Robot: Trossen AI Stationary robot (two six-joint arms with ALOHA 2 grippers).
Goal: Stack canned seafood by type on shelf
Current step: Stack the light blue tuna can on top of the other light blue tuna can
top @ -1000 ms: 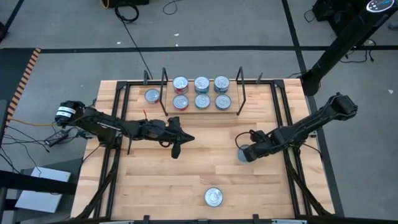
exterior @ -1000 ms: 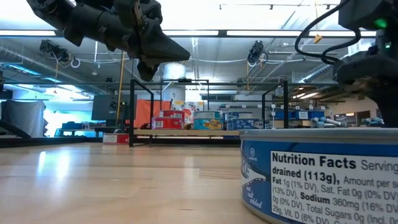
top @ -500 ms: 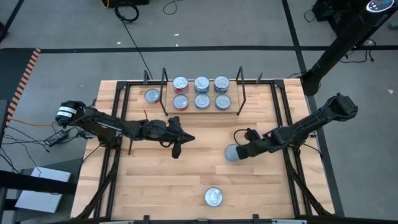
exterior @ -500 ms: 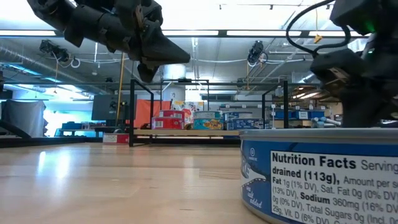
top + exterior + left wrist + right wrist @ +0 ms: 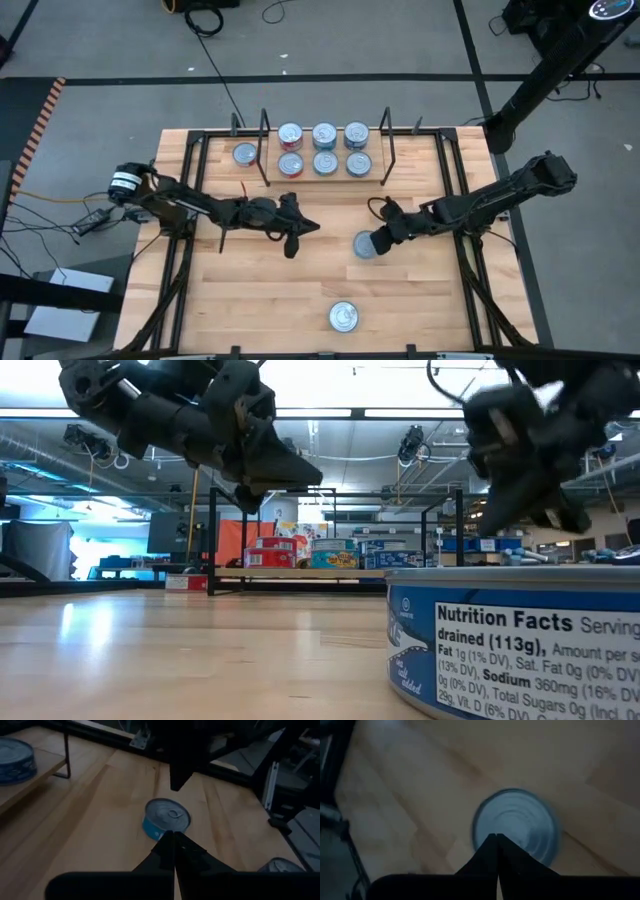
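high view: shelf (image 5: 325,178) at the table's far edge, six tins in two rows between its wire end frames; one more tin (image 5: 245,154) just outside the left frame. open bare wood fills the middle. left gripper (image 5: 292,243), fingers pressed together, hangs over it. right gripper (image 5: 381,240), fingers pressed together, beside a blue-labelled, silver-lidded tin (image 5: 365,246). another tin (image 5: 343,317) near the front edge.

Both arms reaching in toward mid-table, fingers pressed together.
Left gripper (image 5: 293,240) stretched in from the left edge, pointing right and slightly near, jaws closed to a point; right gripper (image 5: 378,238) angled in from the right, forearm sloping leftward, fingertips meeting, hanging low.
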